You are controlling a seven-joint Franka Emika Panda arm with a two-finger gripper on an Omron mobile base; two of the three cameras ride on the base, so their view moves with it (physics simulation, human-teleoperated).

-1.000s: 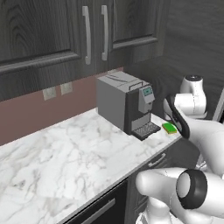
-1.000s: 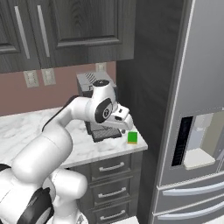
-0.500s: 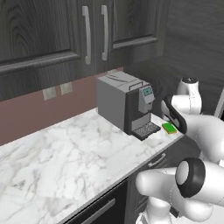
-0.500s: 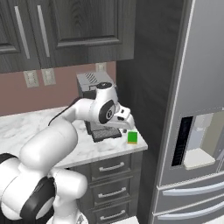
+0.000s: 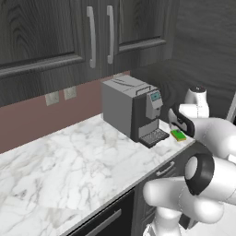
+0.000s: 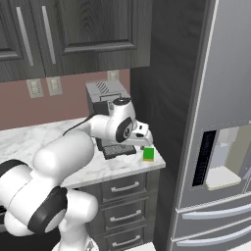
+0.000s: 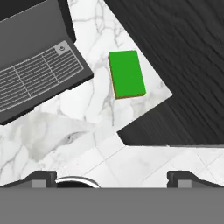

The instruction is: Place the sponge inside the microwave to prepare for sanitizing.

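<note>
The sponge (image 7: 127, 73), a small flat green block with a yellow underside, lies flat on the marble counter (image 7: 65, 127) near its right front corner, just right of the coffee machine's drip tray. It also shows as the sponge (image 5: 179, 135) and sponge (image 6: 148, 154) in the base views. My gripper (image 7: 113, 178) hovers above the counter edge, a little short of the sponge, open, its fingertips (image 7: 43, 177) wide apart with nothing between them. From the sides, the gripper (image 6: 143, 138) hangs just above and left of the sponge. The microwave is out of view.
A grey coffee machine (image 5: 131, 108) with a grated drip tray (image 7: 39, 78) stands right beside the sponge. A dark wood panel (image 6: 162, 88) walls off the counter's right end, with a steel fridge (image 6: 220, 122) beyond. Upper cabinets (image 5: 92, 32) hang overhead; drawers (image 6: 125, 188) sit below.
My hand has swung a little further right and down toward the sponge. The sponge and coffee machine have not moved. The jaws stayed open.
</note>
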